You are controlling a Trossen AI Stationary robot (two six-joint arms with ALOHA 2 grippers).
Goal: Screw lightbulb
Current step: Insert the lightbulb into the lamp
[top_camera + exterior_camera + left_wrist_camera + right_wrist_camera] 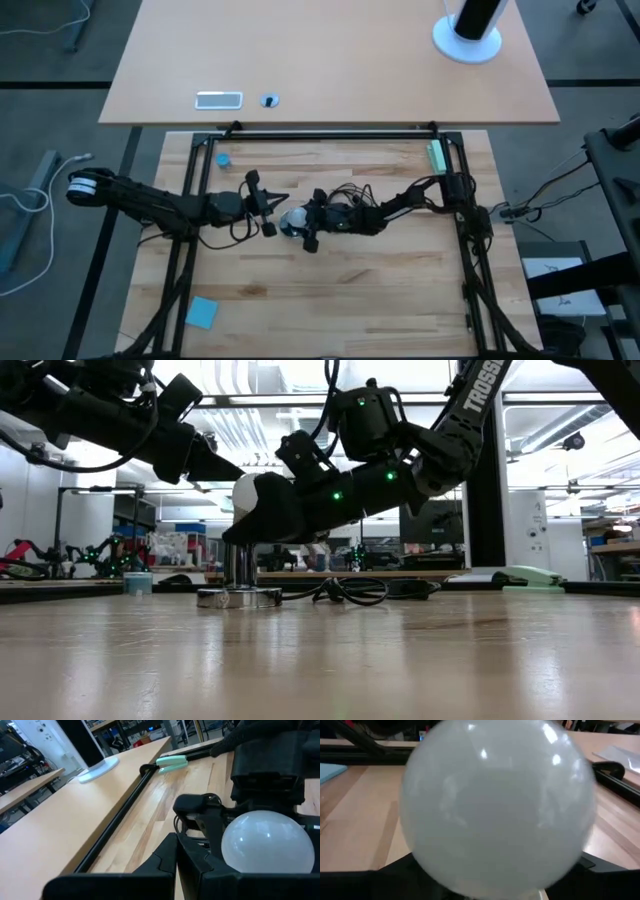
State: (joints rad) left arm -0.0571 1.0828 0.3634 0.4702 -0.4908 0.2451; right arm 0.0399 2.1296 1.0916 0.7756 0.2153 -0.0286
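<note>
From above, the small white frosted pear-shaped lightbulb [291,221] is sitting near the middle of the pale wooden desk [400,290]. The right tool [303,224] is reaching in from three o'clock, fingers spread wide around the glass. The left tool [272,205] is waiting just beside it at nine o'clock, fingers pressed together.

At desk height, the lightbulb [250,500] is standing upright over the round silver socket disc [239,597], the right tool [262,512] clasping it.

The left wrist camera is showing the lightbulb [267,842] close ahead.

The right wrist camera is filled by the lightbulb [497,805].
</note>
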